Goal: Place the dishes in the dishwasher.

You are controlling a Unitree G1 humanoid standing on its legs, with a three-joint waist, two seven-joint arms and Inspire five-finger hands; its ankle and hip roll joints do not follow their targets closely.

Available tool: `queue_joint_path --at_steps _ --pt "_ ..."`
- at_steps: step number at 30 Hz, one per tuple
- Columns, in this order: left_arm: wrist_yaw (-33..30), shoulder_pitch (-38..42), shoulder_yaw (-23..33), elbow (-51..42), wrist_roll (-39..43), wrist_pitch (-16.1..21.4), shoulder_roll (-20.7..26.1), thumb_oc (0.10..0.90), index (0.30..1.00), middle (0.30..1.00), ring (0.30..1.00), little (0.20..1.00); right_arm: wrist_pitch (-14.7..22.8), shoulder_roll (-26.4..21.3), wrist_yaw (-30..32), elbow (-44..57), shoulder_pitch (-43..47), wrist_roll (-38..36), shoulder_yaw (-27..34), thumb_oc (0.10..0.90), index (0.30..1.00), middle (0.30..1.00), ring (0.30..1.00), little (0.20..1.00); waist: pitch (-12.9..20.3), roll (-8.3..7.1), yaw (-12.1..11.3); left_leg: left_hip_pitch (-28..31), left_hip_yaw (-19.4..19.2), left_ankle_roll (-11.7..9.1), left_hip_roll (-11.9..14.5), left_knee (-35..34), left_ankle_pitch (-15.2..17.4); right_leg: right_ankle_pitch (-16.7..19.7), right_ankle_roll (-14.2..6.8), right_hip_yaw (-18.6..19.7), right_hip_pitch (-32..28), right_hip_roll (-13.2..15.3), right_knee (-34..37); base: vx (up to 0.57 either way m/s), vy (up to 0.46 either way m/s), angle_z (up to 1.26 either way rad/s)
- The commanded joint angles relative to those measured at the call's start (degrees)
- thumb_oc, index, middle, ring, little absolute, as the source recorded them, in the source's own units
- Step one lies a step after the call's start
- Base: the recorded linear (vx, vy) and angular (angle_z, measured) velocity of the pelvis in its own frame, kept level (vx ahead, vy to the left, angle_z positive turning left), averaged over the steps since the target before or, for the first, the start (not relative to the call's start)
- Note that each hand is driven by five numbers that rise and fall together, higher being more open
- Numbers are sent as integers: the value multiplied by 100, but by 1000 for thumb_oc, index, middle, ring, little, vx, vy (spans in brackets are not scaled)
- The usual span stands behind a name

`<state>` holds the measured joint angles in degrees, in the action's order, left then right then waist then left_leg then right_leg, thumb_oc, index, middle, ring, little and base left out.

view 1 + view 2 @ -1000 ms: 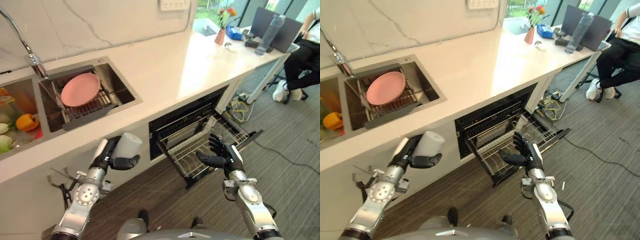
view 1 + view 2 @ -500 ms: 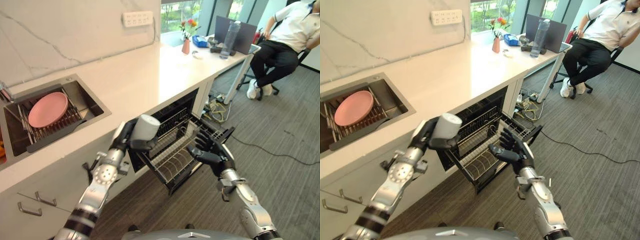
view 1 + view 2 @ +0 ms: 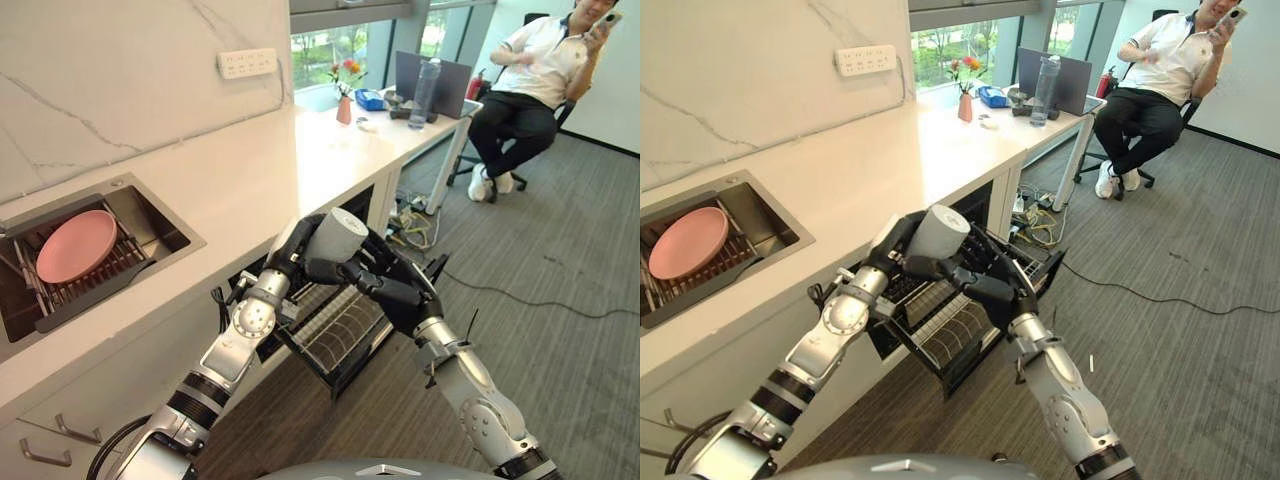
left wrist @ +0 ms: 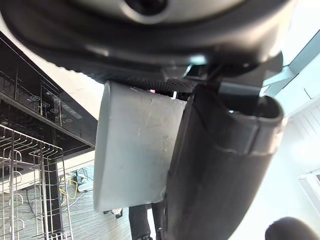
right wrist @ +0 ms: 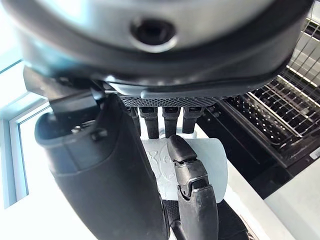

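A white cup (image 3: pixel 335 235) hangs on its side in the air above the pulled-out dishwasher rack (image 3: pixel 335 335), with my left hand (image 3: pixel 292 252) shut on it. The left wrist view has the cup (image 4: pixel 132 150) pressed against the thumb. My right hand (image 3: pixel 400 295) is close beside the cup from the right, fingers straight and spread toward it, open. The right wrist view has the cup (image 5: pixel 212 160) just past its fingers. A pink plate (image 3: pixel 75 245) lies on a rack in the sink (image 3: pixel 170 215) at the far left.
The open dishwasher sits under the white counter (image 3: pixel 250 170). A vase (image 3: pixel 344 108), a bottle (image 3: pixel 423 80) and a laptop (image 3: pixel 452 78) stand at the counter's far end. A person (image 3: pixel 520 95) sits on a chair there. Carpet floor (image 3: pixel 560 330) lies to the right.
The camera has turned right. My left hand has carried the cup up and right, from by the cabinet front to above the rack. My right hand has risen to meet it.
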<state>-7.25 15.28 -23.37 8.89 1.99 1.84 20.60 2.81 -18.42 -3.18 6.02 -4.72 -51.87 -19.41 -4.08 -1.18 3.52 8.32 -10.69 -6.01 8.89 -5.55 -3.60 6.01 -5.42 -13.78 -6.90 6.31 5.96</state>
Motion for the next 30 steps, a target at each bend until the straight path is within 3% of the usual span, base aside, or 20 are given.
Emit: queue_joint_path --at_steps 1,15,18,20,27,28,29,30 --pt "-326 809 -84 106 -360 484 61 400 300 300 300 300 560 252 -36 559 712 -324 188 800 900 900 900 900 73 69 -200 104 44 -9 55 76 477 -197 -645 -246 126 629 -96 0 0 0" --pt "-843 1524 -647 278 -1362 383 17 400 300 300 300 300 694 626 501 267 1473 -767 -286 800 900 900 900 900 54 37 -347 -6 189 -8 15 64 462 -144 -639 -331 136 654 -96 -3 2 1" --pt "-993 1986 -1027 583 -1603 310 -174 400 300 300 300 300 722 793 754 132 1812 -759 -530 800 900 900 900 900 33 33 -372 -69 265 7 -24 55 456 -116 -638 -369 149 673 -96 -19 21 10" --pt "-966 1738 -822 554 -1639 287 120 400 300 300 300 300 818 1094 933 60 2147 -919 -733 800 900 900 900 900 11 30 -467 -116 328 8 -51 55 441 -101 -637 -406 139 691 -96 -28 23 27" --pt "-814 1674 -951 322 -1719 314 107 400 300 300 300 300 840 1172 1036 82 2279 -876 -761 800 900 900 900 900 17 40 -493 -127 346 9 -52 55 440 -112 -636 -421 139 695 -96 -4 7 9" --pt "-621 1779 -1717 -243 -1725 460 -586 400 300 300 300 300 880 1539 1382 -177 2551 -496 -921 800 900 900 900 900 -44 29 -655 -190 467 20 -48 77 464 -125 -629 -531 148 711 -96 0 0 0" --pt "-621 1779 -1717 -243 -1725 460 -586 400 300 300 300 300 880 1539 1382 -177 2551 -496 -921 800 900 900 900 900 -44 29 -655 -190 467 20 -48 77 464 -125 -629 -531 148 711 -96 -68 13 9" --pt "-1171 2556 -1887 821 -1620 228 -949 400 300 300 300 300 836 1625 1512 -512 2744 -492 -1037 800 900 900 900 900 -54 -10 -615 -254 487 50 -89 58 408 -61 -615 -497 199 720 -98 -51 31 22"
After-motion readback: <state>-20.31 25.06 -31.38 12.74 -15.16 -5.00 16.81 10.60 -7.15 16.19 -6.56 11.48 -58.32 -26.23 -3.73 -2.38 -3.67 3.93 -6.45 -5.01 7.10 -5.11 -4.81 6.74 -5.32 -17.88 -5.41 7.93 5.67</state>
